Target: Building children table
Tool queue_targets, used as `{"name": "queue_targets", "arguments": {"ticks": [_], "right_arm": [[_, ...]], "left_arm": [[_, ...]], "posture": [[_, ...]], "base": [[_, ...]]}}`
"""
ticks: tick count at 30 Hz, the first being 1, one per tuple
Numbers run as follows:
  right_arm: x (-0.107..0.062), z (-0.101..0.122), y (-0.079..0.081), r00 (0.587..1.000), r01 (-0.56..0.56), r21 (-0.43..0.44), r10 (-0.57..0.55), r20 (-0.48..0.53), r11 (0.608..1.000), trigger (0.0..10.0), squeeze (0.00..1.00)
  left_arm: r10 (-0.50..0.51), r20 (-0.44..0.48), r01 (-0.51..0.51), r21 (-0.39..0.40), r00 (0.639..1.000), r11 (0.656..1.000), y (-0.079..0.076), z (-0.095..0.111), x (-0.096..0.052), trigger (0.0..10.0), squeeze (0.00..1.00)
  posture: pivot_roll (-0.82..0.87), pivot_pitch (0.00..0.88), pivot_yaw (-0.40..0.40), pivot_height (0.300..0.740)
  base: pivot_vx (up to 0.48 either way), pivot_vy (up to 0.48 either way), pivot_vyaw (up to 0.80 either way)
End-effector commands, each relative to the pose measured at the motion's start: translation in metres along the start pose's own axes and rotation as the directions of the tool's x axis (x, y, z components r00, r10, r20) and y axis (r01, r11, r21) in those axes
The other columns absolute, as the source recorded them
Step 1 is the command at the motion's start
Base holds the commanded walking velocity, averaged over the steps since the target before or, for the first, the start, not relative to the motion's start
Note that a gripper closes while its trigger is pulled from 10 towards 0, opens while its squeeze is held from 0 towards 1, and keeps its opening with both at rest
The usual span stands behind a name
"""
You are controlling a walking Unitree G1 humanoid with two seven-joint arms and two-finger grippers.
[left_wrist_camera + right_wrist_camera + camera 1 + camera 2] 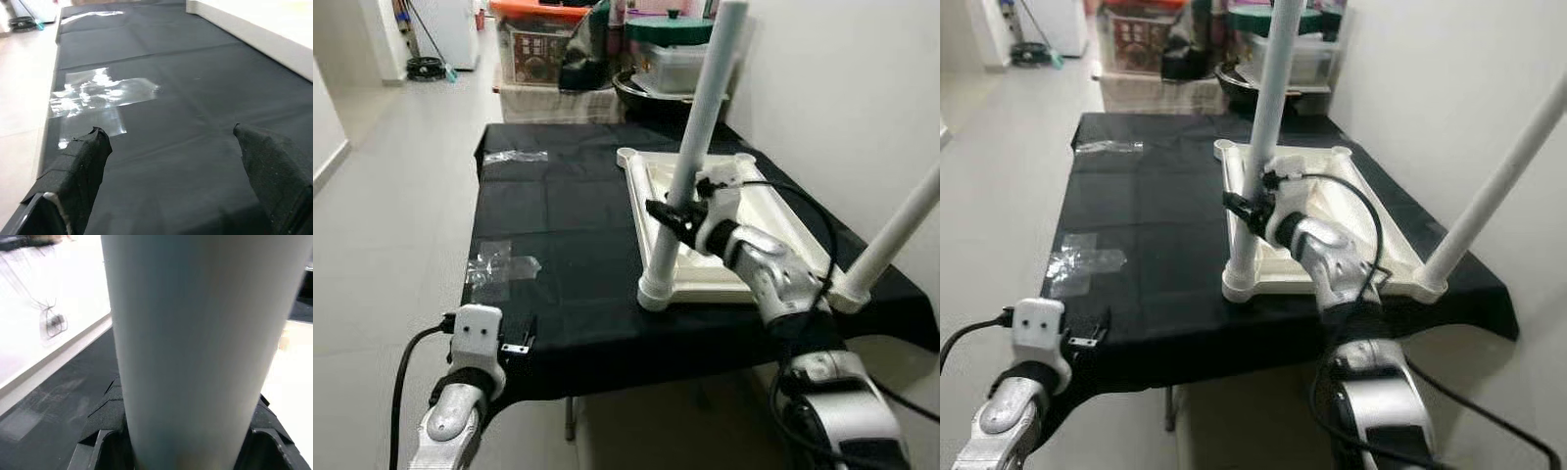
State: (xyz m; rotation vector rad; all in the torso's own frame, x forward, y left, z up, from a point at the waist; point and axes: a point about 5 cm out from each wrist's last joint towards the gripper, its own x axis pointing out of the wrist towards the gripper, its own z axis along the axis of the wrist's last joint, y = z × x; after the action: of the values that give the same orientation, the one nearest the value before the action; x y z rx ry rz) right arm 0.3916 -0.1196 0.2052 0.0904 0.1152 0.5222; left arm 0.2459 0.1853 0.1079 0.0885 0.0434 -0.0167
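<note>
The right gripper (pixel 668 217) clamps the near white cylindrical plastic leg (pixel 697 147) standing in the upturned white tabletop (pixel 773 211) on the black-draped table (pixel 558 235), likely seating it, while the left gripper (pixel 171 161) hovers open.

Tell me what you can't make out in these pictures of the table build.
- Right gripper: its far fingertip, hidden behind the near leg in the left eye view.
- Second leg: its top, cut off by the right eye view's edge.
- Near leg's socket joint: whether it is fully seated in the tabletop is too small to tell.
</note>
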Motion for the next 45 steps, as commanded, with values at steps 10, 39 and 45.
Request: {"name": "queue_targets", "arguments": {"ticks": [10, 39, 45], "right_arm": [[-0.034, -0.052, -0.048, 0.552, 0.834, 0.137, -0.809, -0.202, 0.535, 0.0, 0.0], [0.005, -0.066, 0.012, 0.966, 0.076, -0.132, -0.105, -0.235, 0.988, 0.0, 0.0], [-0.002, -0.069, -0.008, 0.863, 0.481, 0.023, -0.469, -0.188, 0.876, 0.0, 0.0]], "left_arm": [[0.001, -0.011, -0.001, 0.002, 1.0, 1.0, -0.002, -0.003, -0.002, 10.0, 0.0], [-0.017, -0.008, 0.017, -0.002, 1.0, 1.0, -0.001, -0.002, 0.003, 10.0, 0.0], [-0.021, -0.011, 0.021, 0.001, 1.0, 1.0, -0.001, -0.002, 0.001, 10.0, 0.0]], "posture": [[0.05, 0.0, -0.11, 0.74], [0.0, 0.0, -0.084, 0.74], [0.0, 0.0, -0.079, 0.74]], "base": [[0.0, 0.0, 0.0], [0.0, 0.0, 0.0], [0.0, 0.0, 0.0]]}}
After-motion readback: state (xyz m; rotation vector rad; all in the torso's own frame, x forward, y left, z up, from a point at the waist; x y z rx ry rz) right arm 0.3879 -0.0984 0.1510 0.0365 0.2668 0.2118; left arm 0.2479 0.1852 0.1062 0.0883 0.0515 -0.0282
